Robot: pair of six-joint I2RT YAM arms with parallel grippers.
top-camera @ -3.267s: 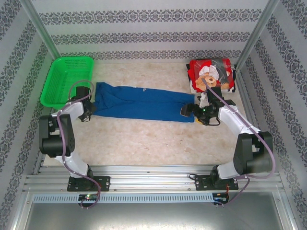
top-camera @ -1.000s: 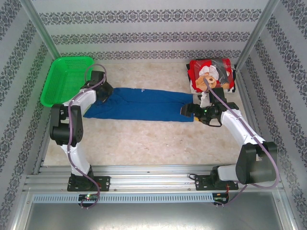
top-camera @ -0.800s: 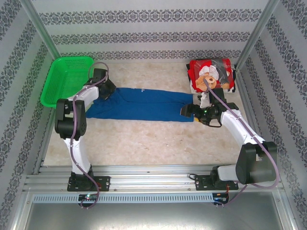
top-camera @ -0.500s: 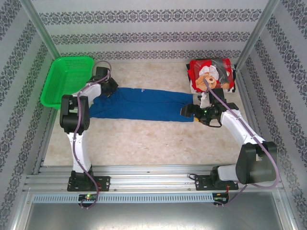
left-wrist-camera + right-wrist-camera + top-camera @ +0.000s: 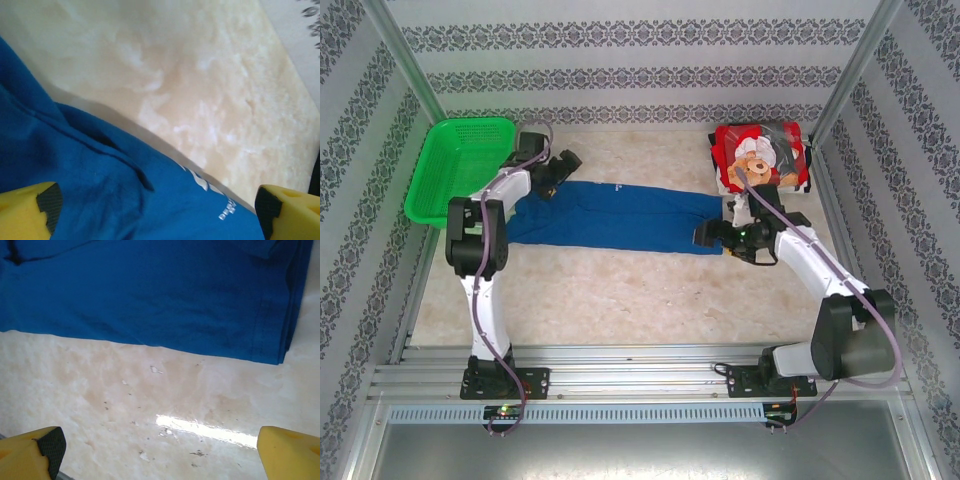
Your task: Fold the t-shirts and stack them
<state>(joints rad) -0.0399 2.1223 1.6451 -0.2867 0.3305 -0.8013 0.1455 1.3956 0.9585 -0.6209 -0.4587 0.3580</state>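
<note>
The royal blue t-shirt (image 5: pixel 620 215) lies folded into a long band across the middle of the table. My left gripper (image 5: pixel 563 168) hovers at the band's back left corner, open; in the left wrist view its yellow fingers (image 5: pixel 25 212) stand wide apart over the blue cloth (image 5: pixel 100 190) with white lettering (image 5: pixel 225 214). Open too, my right gripper (image 5: pixel 708 235) sits at the band's right end; its wrist view has the blue hem (image 5: pixel 150 290) beyond bare table. The red t-shirt with teddy-bear print (image 5: pixel 760 152) lies folded at the back right.
A green plastic basket (image 5: pixel 460 165) stands at the back left, close to the left arm. Patterned walls and two metal posts bound the beige table (image 5: pixel 620 300), which has bare room in front of the blue band.
My left gripper moved toward the back and right, then opened and let the cloth go. The right arm shifted only slightly.
</note>
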